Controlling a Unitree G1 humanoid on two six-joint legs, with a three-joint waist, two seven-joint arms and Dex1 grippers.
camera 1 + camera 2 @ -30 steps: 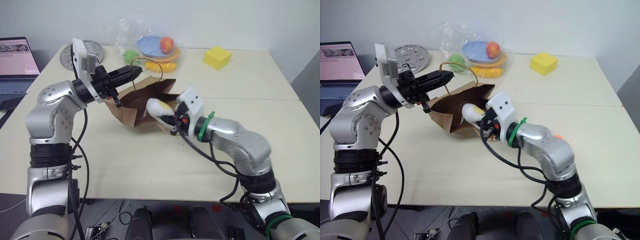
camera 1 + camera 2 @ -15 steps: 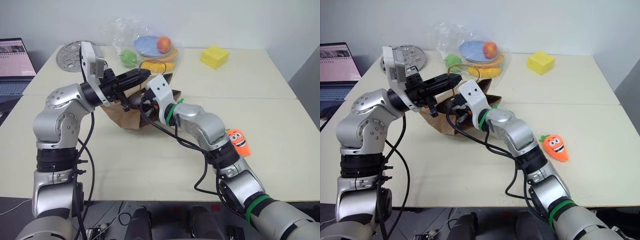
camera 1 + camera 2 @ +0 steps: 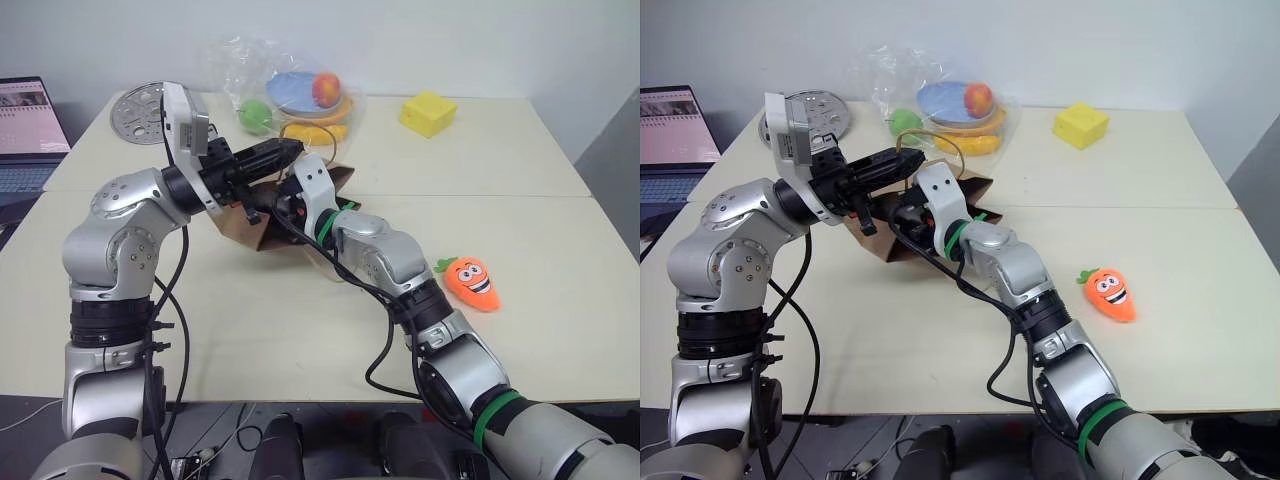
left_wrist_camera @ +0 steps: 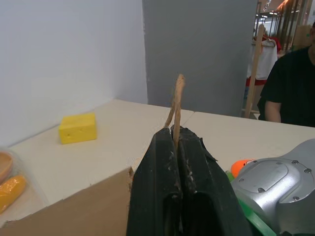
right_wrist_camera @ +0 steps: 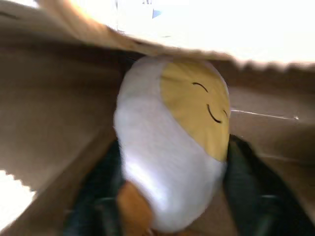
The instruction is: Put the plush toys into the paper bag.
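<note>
Left gripper (image 4: 178, 142) is clamped tight on one cord handle (image 4: 176, 105) of the paper bag (image 3: 902, 238), holding the mouth up. The right gripper (image 5: 172, 206) is reached inside the bag, and the wrist view shows the white egg toy (image 5: 170, 142) sitting between its black fingers (image 5: 243, 187), which are spread to either side of it. Can't really tell if they're gripping it or have just let go.

The carrot toy (image 3: 1110, 293) lies on the table (image 3: 1160, 200) near the right edge, well apart from the bag. Behind the bag, toward the far edge, is a clear plastic bag of fruit (image 3: 960, 105); a yellow sponge block (image 3: 1081, 125) sits to its right and a round metal disc (image 3: 825, 110) near the far left corner. A laptop (image 3: 675, 130) sits off the left edge. In the left wrist view a person in a black shirt (image 4: 290, 91) is beyond the table, with white and grey walls behind.
</note>
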